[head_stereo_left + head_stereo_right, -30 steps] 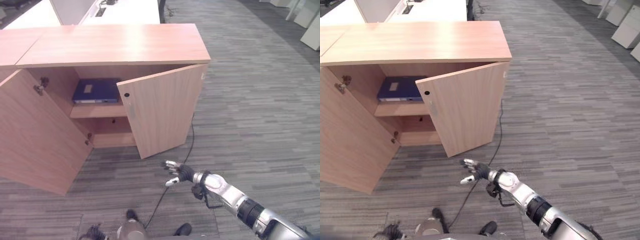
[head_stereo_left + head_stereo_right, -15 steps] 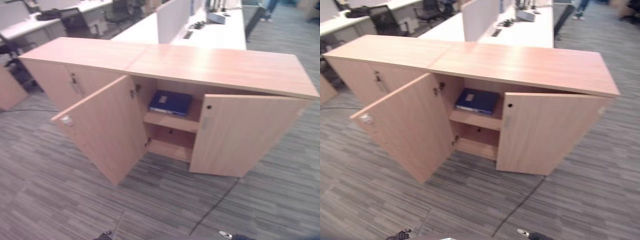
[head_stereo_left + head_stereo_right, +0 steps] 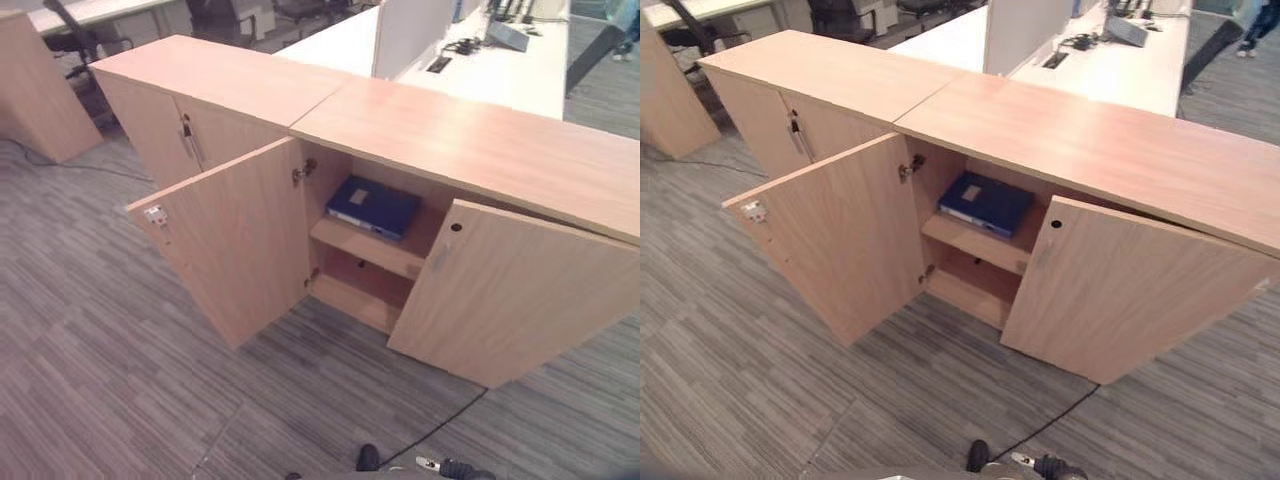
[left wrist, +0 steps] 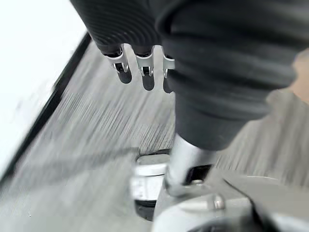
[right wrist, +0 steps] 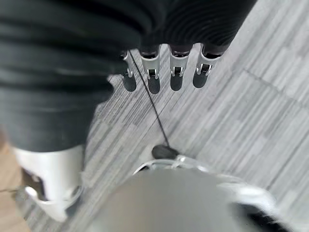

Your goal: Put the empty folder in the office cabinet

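With the blue folder (image 3: 372, 206) laid on the cabinet (image 3: 470, 150) shelf and both doors open, the left hand (image 4: 142, 67) and right hand (image 5: 164, 72), held loose and empty, could be bumped on a door.

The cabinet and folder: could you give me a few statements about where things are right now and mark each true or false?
1. The folder lies flat on the upper shelf of the cabinet. True.
2. Both cabinet doors are closed. False: the left door and the right door both stand open.
3. The left hand is holding the folder. False: its fingers hang straight over the carpet, holding nothing.
4. The right hand is empty, with its fingers straight. True.
5. The folder is red. False: it is dark blue with a pale label.
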Robot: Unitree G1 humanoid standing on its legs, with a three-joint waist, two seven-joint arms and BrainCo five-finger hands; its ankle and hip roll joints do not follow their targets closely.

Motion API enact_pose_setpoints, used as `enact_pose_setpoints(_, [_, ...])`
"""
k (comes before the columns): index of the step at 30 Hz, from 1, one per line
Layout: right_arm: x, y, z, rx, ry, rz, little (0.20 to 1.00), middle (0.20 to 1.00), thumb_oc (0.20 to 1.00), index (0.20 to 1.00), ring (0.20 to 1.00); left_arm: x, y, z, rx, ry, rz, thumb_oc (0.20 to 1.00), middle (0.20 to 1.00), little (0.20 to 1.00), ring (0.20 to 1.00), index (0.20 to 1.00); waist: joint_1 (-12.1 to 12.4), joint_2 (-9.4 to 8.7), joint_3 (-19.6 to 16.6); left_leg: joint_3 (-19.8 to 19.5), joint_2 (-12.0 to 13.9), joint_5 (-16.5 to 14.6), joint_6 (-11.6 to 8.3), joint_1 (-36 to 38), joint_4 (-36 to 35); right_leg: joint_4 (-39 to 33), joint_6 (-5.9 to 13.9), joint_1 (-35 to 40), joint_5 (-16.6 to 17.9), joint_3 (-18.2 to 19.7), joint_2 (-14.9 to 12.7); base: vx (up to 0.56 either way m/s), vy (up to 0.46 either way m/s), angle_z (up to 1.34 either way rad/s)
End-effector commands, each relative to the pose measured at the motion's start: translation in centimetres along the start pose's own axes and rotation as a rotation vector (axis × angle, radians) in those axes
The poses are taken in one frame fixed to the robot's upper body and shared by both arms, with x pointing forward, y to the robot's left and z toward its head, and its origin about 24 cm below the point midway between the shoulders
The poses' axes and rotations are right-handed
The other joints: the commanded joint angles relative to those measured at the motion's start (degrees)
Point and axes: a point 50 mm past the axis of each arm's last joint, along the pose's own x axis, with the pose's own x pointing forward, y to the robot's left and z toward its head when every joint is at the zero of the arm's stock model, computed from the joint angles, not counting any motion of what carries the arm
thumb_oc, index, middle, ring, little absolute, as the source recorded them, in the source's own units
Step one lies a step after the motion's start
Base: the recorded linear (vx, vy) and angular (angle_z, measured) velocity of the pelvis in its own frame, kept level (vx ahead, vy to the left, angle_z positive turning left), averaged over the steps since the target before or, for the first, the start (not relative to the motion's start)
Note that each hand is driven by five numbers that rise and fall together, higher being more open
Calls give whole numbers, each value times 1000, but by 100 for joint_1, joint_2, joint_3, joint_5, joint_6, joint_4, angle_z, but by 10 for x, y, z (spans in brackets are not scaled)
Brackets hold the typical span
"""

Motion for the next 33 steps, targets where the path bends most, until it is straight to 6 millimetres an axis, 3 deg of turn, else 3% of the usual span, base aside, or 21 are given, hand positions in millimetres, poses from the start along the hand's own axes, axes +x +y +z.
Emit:
enact_pose_setpoints(1, [1, -1, 9, 27, -14, -20, 1000, 1000, 1000, 1000, 1000, 1, 5, 22, -108, -65, 36, 1000, 1000, 1000, 1000, 1000, -7, 35, 127, 579, 358, 124, 161, -277, 442, 386, 238, 326, -550, 65, -172, 13, -35, 37])
enact_pose_setpoints(3, [1, -1, 15, 17, -30, -23, 1000, 1000, 1000, 1000, 1000, 1, 11, 24, -194, -77, 69, 1000, 1000, 1000, 1000, 1000, 55, -9, 105, 644, 620, 155, 194, -308, 226, 328, 294, 409, -564, 106, -232, 103, 32, -19])
enact_pose_setpoints(6, [1, -4, 16, -2, -40, -27, 1000, 1000, 1000, 1000, 1000, 1, 20, 28, -297, -95, 111, 1000, 1000, 1000, 1000, 1000, 143, -85, -14, 378, 891, 264, 158, -44, -902, 178, 453, 511, -533, 204, -368, 182, 113, -13])
enact_pose_setpoints(7, [0, -8, 14, 2, -35, -40, 1000, 1000, 1000, 1000, 1000, 0, 25, 32, -329, -115, 132, 1000, 1000, 1000, 1000, 1000, 170, -34, -72, 146, 1025, 559, 72, 56, -1561, 161, 511, 535, -554, 228, -384, 269, 308, -24])
enact_pose_setpoints(8, [0, -18, 9, 27, -27, -72, 1000, 1000, 1000, 1000, 1000, 0, 35, 39, -363, -145, 168, 1000, 1000, 1000, 1000, 1000, 197, 129, -145, -178, 1355, 1059, -119, 177, -2432, 163, 607, 581, -630, 301, -415, 243, 332, -28])
enact_pose_setpoints(9, [-1, -22, 5, 46, -16, -84, 1000, 1000, 1000, 1000, 1000, -1, 40, 42, -361, -155, 181, 1000, 1000, 1000, 1000, 1000, 190, 202, -153, -261, 1462, 1216, -189, 259, -2755, 157, 637, 624, -657, 330, -431, 166, 251, -24])
enact_pose_setpoints(11, [-2, -31, -3, 82, 11, -111, 1000, 1000, 1000, 1000, 1000, -1, 48, 48, -324, -185, 201, 1000, 1000, 1000, 1000, 1000, 171, 289, -155, -321, 1590, 1331, -292, 284, -3014, 137, 706, 705, -690, 325, -495, 96, 213, -15])
enact_pose_setpoints(14, [-4, -41, -22, 134, 65, -149, 1000, 1000, 1000, 1000, 1000, -3, 41, 63, -243, -250, 185, 1000, 1000, 1000, 1000, 1000, 78, 487, -209, -226, 1729, 1392, -408, 204, -3085, 50, 827, 809, -645, 267, -641, 144, 383, -9])
enact_pose_setpoints(15, [-7, -43, -40, 158, 122, -156, 1000, 1000, 1000, 1000, 1000, -5, 38, 72, -214, -291, 178, 1000, 1000, 1000, 1000, 1000, 31, 620, -357, -164, 1632, 1267, -518, 274, -3085, -91, 944, 855, -479, 174, -770, 206, 534, -1])
enact_pose_setpoints(16, [-8, -46, -48, 187, 147, -167, 1000, 1000, 1000, 1000, 1000, -5, 37, 78, -205, -310, 174, 1000, 1000, 1000, 1000, 1000, 13, 631, -412, -142, 1521, 1191, -514, 309, -3085, -146, 1032, 863, -349, 148, -922, 212, 551, -2])
enact_pose_setpoints(18, [-9, -45, -54, 239, 165, -168, 1000, 1000, 1000, 1000, 1000, -7, 37, 89, -202, -347, 180, 1000, 1000, 1000, 1000, 1000, -12, 575, -485, -91, 1224, 1024, -432, 429, -3085, -221, 1207, 879, -96, 172, -1288, 128, 344, 3])
enact_pose_setpoints(19, [-9, -45, -54, 239, 165, -168, 1000, 1000, 1000, 1000, 1000, -7, 38, 89, -202, -348, 180, 1000, 1000, 1000, 1000, 1000, -7, 562, -482, -82, 1209, 1020, -425, 436, -3085, -226, 1215, 884, -93, 176, -1304, 105, 284, 7])
enact_pose_setpoints(22, [-8, -41, -52, 286, 154, -150, 1000, 1000, 1000, 1000, 1000, -10, 48, 101, -220, -382, 204, 1000, 1000, 1000, 1000, 1000, 18, 396, -563, 69, 660, 649, -136, 576, -3053, -221, 1477, 805, 225, 225, -1870, 109, 381, 4])
enact_pose_setpoints(24, [-7, -39, -49, 294, 144, -143, 1000, 1000, 1000, 1000, 1000, -11, 55, 105, -218, -396, 219, 1000, 1000, 1000, 1000, 1000, 58, 343, -570, 151, 330, 471, 70, 670, -3037, 52, 1518, 615, 354, 233, -2159, 76, 420, -10])
enact_pose_setpoints(25, [-5, -38, -37, 291, 108, -135, 1000, 1000, 1000, 1000, 1000, -11, 58, 104, -190, -390, 232, 1000, 1000, 1000, 1000, 1000, 133, 348, -485, 270, 92, 339, 249, 807, -3035, 597, 1405, 419, 618, 29, -2480, 106, 461, -32])
enact_pose_setpoints(26, [-4, -37, -28, 291, 74, -127, 1000, 1000, 1000, 1000, 1000, -11, 59, 101, -181, -381, 231, 1000, 1000, 1000, 1000, 1000, 198, 390, -444, 331, 66, 213, 279, 922, -3044, 837, 1335, 412, 520, -214, -2544, 31, 352, -49])
enact_pose_setpoints(29, [-3, -30, -17, 287, 31, -106, 1000, 1000, 1000, 1000, 1000, -10, 57, 98, -163, -371, 229, 1000, 1000, 1000, 1000, 1000, 161, 430, -267, 454, 14, 198, 404, 1062, -3007, 1328, 1145, 292, 496, -531, -2518, 18, 168, -32])
enact_pose_setpoints(31, [-1, -22, -5, 262, -13, -73, 1000, 1000, 1000, 1000, 1000, -10, 57, 97, -163, -372, 225, 1000, 1000, 1000, 1000, 1000, 137, 493, -146, 543, 38, 116, 421, 1220, -3048, 1657, 1034, 180, 32, -704, -2143, 19, 149, -10])
enact_pose_setpoints(32, [-1, -19, 0, 242, -31, -59, 1000, 1000, 1000, 1000, 1000, -10, 56, 99, -160, -383, 219, 1000, 1000, 1000, 1000, 1000, 102, 495, -89, 607, -3, 130, 451, 1247, -3058, 1737, 940, 39, -149, -817, -1821, -40, 63, -20])
enact_pose_setpoints(33, [-1, -18, 0, 241, -31, -59, 1000, 1000, 1000, 1000, 1000, -10, 56, 99, -161, -382, 220, 1000, 1000, 1000, 1000, 1000, 103, 498, -89, 613, 12, 125, 439, 1248, -3056, 1751, 924, 32, -172, -813, -1809, -32, 39, -29])
